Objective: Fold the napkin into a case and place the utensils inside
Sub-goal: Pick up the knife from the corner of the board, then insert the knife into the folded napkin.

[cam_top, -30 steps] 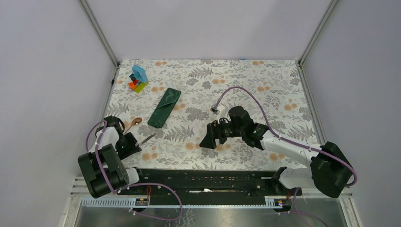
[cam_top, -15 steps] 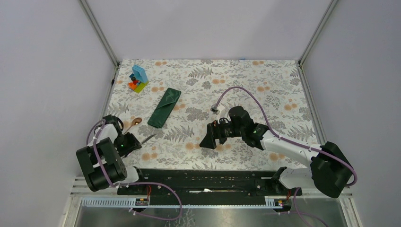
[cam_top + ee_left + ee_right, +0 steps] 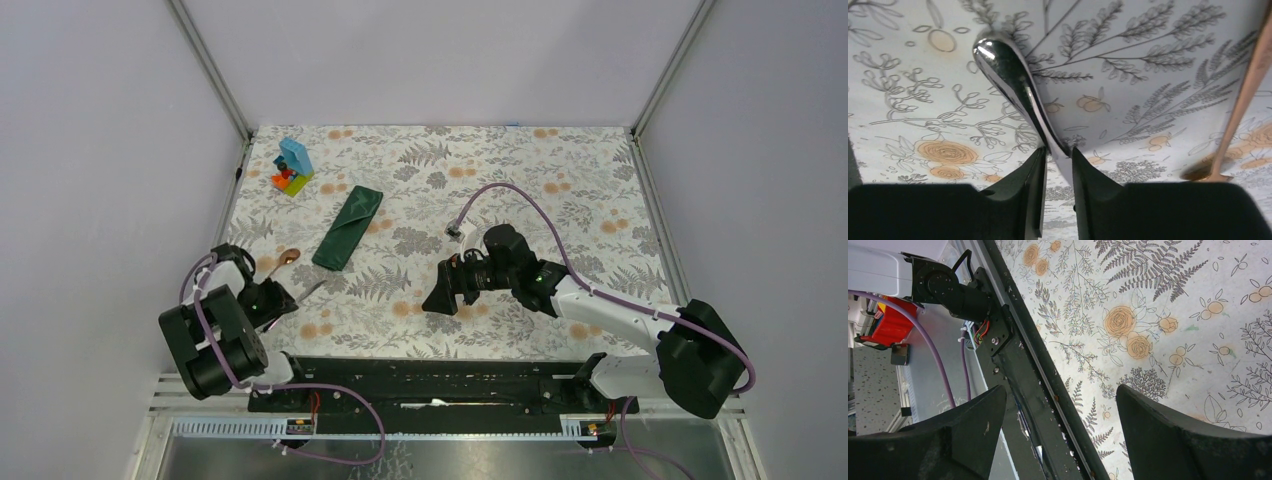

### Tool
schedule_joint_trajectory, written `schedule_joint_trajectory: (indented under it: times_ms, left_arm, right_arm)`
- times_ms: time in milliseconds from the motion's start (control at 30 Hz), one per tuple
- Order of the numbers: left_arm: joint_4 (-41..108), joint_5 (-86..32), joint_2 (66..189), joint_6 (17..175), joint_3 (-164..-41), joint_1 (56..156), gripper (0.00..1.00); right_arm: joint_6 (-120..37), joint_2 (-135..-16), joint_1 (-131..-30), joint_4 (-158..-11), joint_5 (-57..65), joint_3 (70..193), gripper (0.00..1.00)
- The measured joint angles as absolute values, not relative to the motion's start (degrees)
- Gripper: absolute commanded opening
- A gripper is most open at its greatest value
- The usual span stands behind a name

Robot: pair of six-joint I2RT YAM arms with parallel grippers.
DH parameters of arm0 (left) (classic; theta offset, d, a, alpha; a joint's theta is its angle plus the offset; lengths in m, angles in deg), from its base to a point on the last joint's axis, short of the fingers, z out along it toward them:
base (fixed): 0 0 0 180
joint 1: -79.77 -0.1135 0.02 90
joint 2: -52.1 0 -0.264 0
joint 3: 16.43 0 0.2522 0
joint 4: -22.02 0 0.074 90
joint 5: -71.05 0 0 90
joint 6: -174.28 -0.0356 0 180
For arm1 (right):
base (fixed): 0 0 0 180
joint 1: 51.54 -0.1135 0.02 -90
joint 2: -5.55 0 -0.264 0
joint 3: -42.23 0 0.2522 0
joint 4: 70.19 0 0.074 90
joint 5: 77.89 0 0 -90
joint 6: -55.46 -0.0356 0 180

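The dark green napkin lies folded as a narrow case on the floral table covering, left of centre. My left gripper is at the near left and shut on a silvery utensil. In the left wrist view the fingers pinch its thin part and its rounded end points away, low over the covering. A copper-tinted spoon lies just beyond it and shows at the right of the left wrist view. My right gripper is open and empty, hovering near the front middle.
A colourful toy block stack stands at the far left corner. The black base rail runs along the near table edge under the right gripper. Grey walls close in the table on three sides.
My left arm has barely moved, but its gripper has closed in on the silvery utensil. The right arm and the case have not moved.
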State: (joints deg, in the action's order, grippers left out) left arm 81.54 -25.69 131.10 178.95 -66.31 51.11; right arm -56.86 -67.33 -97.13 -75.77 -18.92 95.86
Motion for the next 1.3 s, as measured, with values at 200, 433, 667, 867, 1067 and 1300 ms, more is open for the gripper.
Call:
schedule_joint_trajectory:
  times_ms: [200,433,667,867,1067,1300]
  left_arm:
    - [80.93,-26.26,132.17,177.47,-66.75,50.58,0.0]
    - [81.21,-25.01,129.5,176.24,-66.11,50.6,0.0]
    - [89.3,-17.34,120.98,173.38,-63.36,50.54,0.0]
    - [93.45,-14.08,117.46,168.61,-63.73,50.56,0.0]
    - [95.22,-11.09,117.46,161.31,-67.97,51.72,0.0]
    - [92.4,-7.09,124.11,150.19,-76.1,61.73,0.0]
  right_arm:
    - [-56.86,-67.33,-97.15,-75.77,-18.87,95.86,0.87]
    - [-56.89,-67.33,-97.15,-75.77,-18.83,95.84,0.87]
    - [-56.89,-67.33,-97.15,-75.74,-18.83,95.86,0.87]
    - [-56.89,-67.33,-97.15,-75.74,-18.81,95.86,0.87]
    - [-56.89,-67.35,-97.15,-75.7,-18.81,95.86,0.87]
    - [-57.19,-67.57,-97.13,-75.24,-18.81,95.84,0.87]
